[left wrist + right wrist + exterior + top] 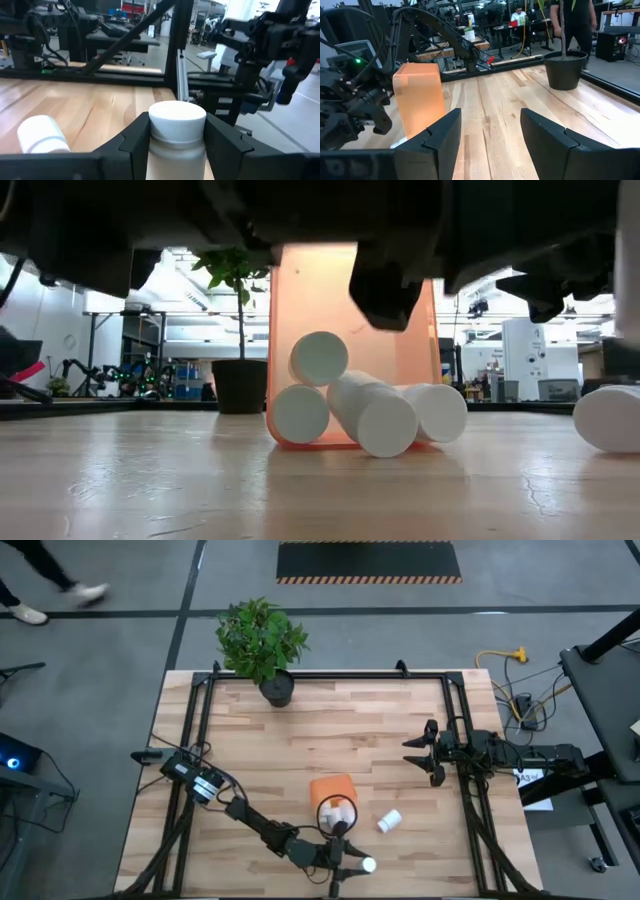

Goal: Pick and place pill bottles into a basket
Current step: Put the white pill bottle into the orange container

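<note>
The orange basket (pixel 333 788) lies on its side on the wood, its open mouth toward the table's near edge. Several white pill bottles (pixel 375 415) are piled inside it, resting on its lower wall. One loose bottle (pixel 389 821) lies on its side on the table right of the basket, and also shows in the left wrist view (pixel 40 134). My left gripper (pixel 350 862) is near the front edge, below the basket's mouth, shut on another bottle (pixel 177 120). My right gripper (pixel 432 752) waits open at the table's right, with nothing between its fingers (pixel 490 125). My left gripper pinches the bottle's body just under the ribbed cap (pixel 176 147) between its two fingers (pixel 134 141), one on each side. The fingers are level, pointing toward the table's right, and lie across the bottle. The bottle is upright, its cap (pixel 368 865) on top, clear of the table.
A black pot with a green plant (pixel 277 690) stands at the far edge. Black frame rails (pixel 460 730) run along the table's left and right sides. Bare wood lies between the basket and the pot. People (pixel 575 15) are in the room beyond.
</note>
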Motion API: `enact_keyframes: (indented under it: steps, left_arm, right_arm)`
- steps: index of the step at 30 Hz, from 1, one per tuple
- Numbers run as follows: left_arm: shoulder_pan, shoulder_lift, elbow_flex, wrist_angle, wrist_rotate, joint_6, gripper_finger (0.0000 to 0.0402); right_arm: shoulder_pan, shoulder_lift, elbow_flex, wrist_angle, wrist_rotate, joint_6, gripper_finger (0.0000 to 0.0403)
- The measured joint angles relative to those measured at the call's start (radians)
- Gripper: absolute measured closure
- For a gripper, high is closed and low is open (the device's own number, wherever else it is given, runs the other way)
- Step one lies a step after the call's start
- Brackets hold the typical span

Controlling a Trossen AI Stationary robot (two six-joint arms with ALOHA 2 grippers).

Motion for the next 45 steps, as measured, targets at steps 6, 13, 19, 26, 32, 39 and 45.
enact_keyframes:
  steps: [6, 13, 19, 26, 32, 39, 45]
  left_arm:
    - [-0.001, 0.0, 0.041, 0.0, 0.003, -0.001, 0.0264]
    - [-0.001, -0.002, 0.09, -0.007, 0.035, -0.023, 0.0264]
    - [-0.001, -0.009, 0.101, -0.047, 0.039, -0.08, 0.0264]
    - [0.016, -0.123, 0.101, -0.328, 0.074, -0.076, 0.0264]
    - [0.028, -0.215, 0.098, -0.52, 0.092, -0.01, 0.0264]
    - [0.04, -0.299, 0.094, -0.672, 0.094, 0.01, 0.0264]
    - [0.044, -0.333, 0.093, -0.702, 0.084, 0.053, 0.0264]
  right_arm:
    - [0.0, 0.0, 0.0, 0.0, 0.0, 0.0, 0.0209]
    - [0.0, 0.0, 0.0, 0.0, 0.0, 0.0, 0.0209]
    - [0.0, 0.0, 0.0, 0.0, 0.0, 0.0, 0.0209]
    - [0.0, -0.001, 0.0, 0.0, 0.0, 0.0, 0.0209]
    - [0.0, 0.0, 0.0, 0.0, 0.0, 0.0, 0.0209]
    - [0.0, -0.001, 0.0, 0.0, 0.0, 0.0, 0.0209]
    - [0.0, -0.001, 0.0, 0.0, 0.0, 0.0, 0.0209]
